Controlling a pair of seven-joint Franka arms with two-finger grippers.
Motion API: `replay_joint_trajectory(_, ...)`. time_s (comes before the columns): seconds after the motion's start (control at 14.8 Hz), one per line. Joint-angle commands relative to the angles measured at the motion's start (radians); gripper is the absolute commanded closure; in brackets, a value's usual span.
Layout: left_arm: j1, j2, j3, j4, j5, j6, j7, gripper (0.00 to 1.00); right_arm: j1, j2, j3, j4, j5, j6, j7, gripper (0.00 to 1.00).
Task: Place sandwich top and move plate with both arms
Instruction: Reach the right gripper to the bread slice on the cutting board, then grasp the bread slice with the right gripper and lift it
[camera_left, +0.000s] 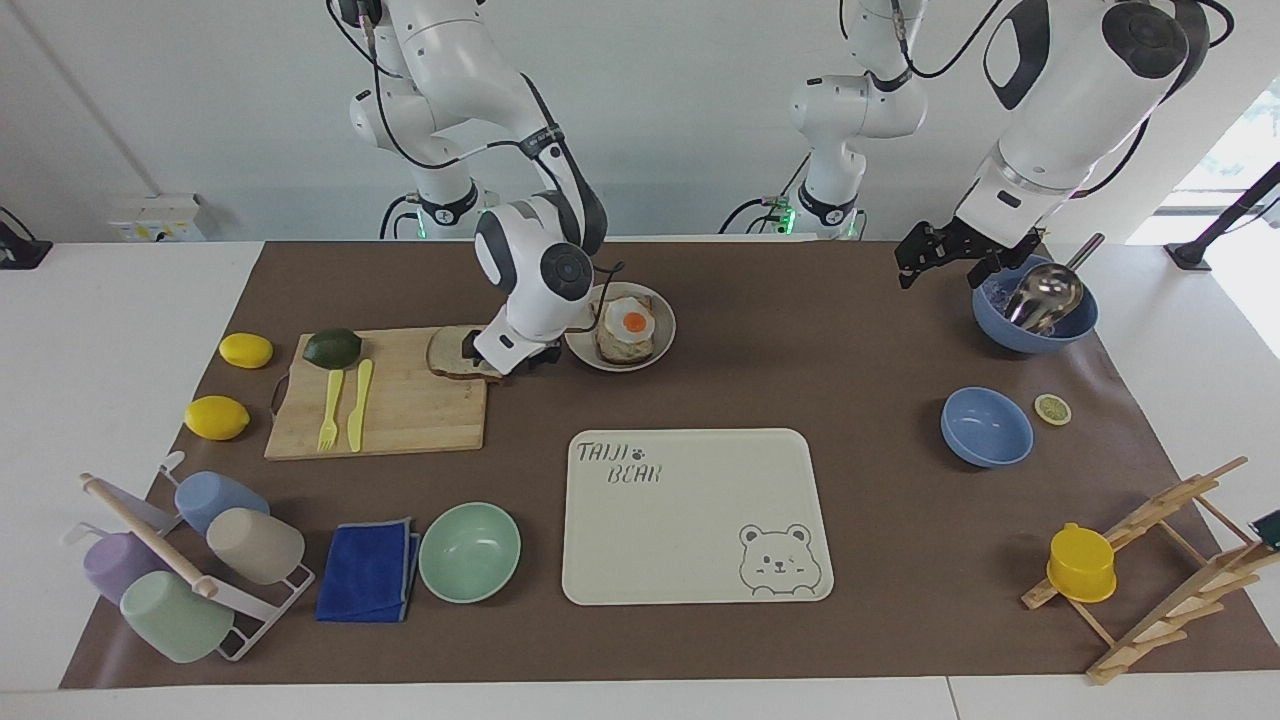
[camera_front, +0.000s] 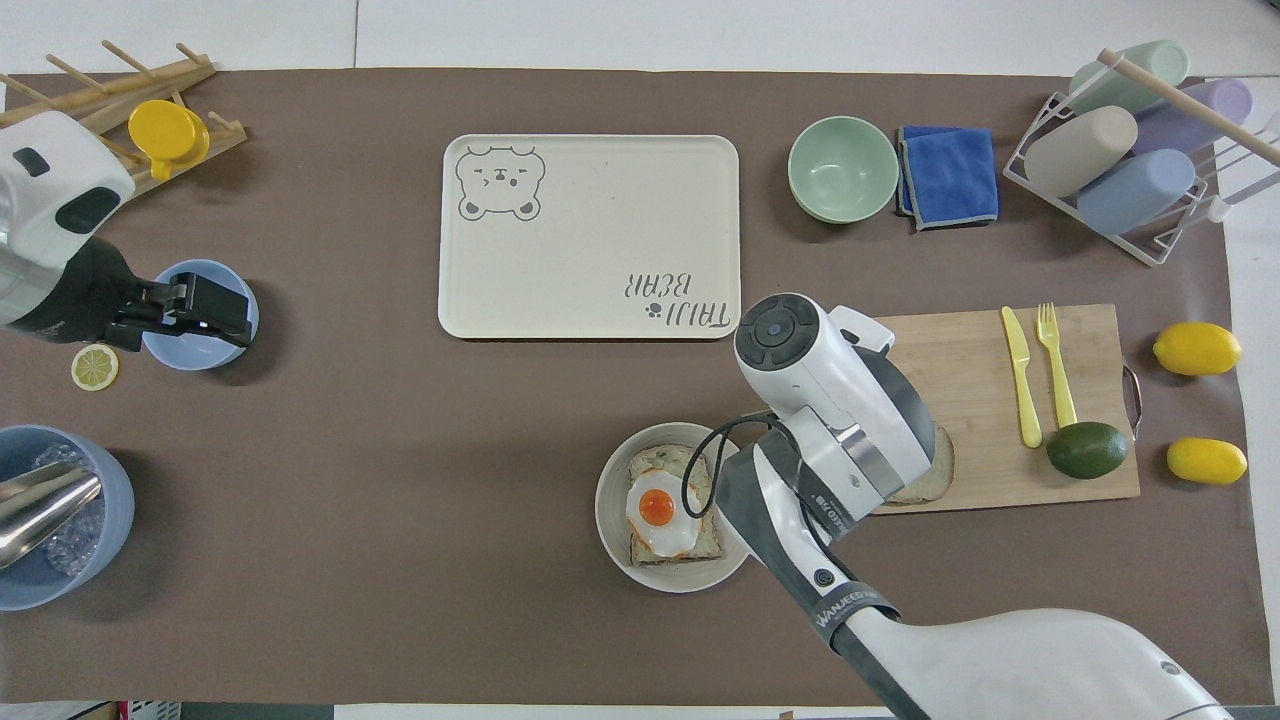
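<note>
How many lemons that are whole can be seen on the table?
2. Both lie at the right arm's end of the table, beside the cutting board: one lemon nearer to the robots, the other lemon farther from them. None seems hidden.

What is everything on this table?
plain tan bread slice: one, on wooden cutting board, beside plate.
round beige-grey plate: one, holding egg-topped toast.
cream bear-printed tray: one, mid-table.
yellow plastic knife, yellow plastic fork, green avocado: one each, on board.
yellow lemons: two, beside board.
mint-green bowl, blue cloth: one each, beside tray.
pastel cups: four, in white wire rack.
blue bowls: two, left arm's end; one holds metal scoop.
lemon slice: one, beside smaller blue bowl.
yellow cup: one, on wooden rack.
right pincer: black, down at bread slice.
left pincer: black, open, raised over left arm's end.
</note>
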Motion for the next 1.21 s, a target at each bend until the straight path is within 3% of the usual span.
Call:
replay_joint_trajectory(0.0, 0.012, -0.04, -0.019, -0.049, 0.019, 0.013, -0.003, 0.0, -0.005, -0.031, 0.002, -0.048, -0.059, -0.007, 0.02, 0.0)
replay_joint_trajectory(0.2, 0.023, -0.04, -0.016, -0.047, 0.018, 0.013, -0.002, 0.0, -0.007, -0.037, 0.003, -0.065, -0.059, -0.012, 0.021, 0.0)
replay_joint_trajectory(0.27, 0.023, -0.04, -0.011, -0.046, 0.018, 0.013, -0.002, 0.0, -0.007, -0.04, 0.003, -0.068, -0.059, -0.018, 0.02, 0.1)
replay_joint_trajectory(0.4, 0.032, -0.04, -0.008, -0.049, 0.018, 0.01, 0.001, 0.0, -0.002, -0.04, 0.005, -0.066, -0.057, -0.032, 0.018, 0.46)
replay_joint_trajectory(0.47, 0.037, -0.04, -0.008, -0.047, 0.018, 0.007, 0.001, 0.0, 0.001, -0.04, 0.005, -0.063, -0.056, -0.04, 0.017, 0.77)
replay_joint_trajectory(0.54, 0.035, -0.04, -0.008, -0.047, 0.018, 0.009, 0.001, 0.0, -0.001, -0.039, 0.006, -0.056, -0.051, -0.047, 0.011, 1.0)
replay_joint_trajectory(0.74, 0.031, -0.039, -0.008, -0.044, 0.019, 0.009, 0.001, 0.0, 0.006, -0.028, 0.03, 0.007, -0.045, -0.087, 0.011, 1.0)
replay_joint_trajectory(0.94, 0.029, -0.04, -0.008, -0.046, 0.019, 0.007, 0.0, 0.0, 0.033, -0.011, 0.124, 0.151, -0.04, -0.185, 0.018, 1.0)
replay_joint_trajectory(1.15, 0.029, -0.039, -0.008, -0.042, 0.019, 0.009, 0.001, 0.0, 0.111, 0.029, 0.144, 0.283, 0.036, -0.237, 0.032, 1.0)
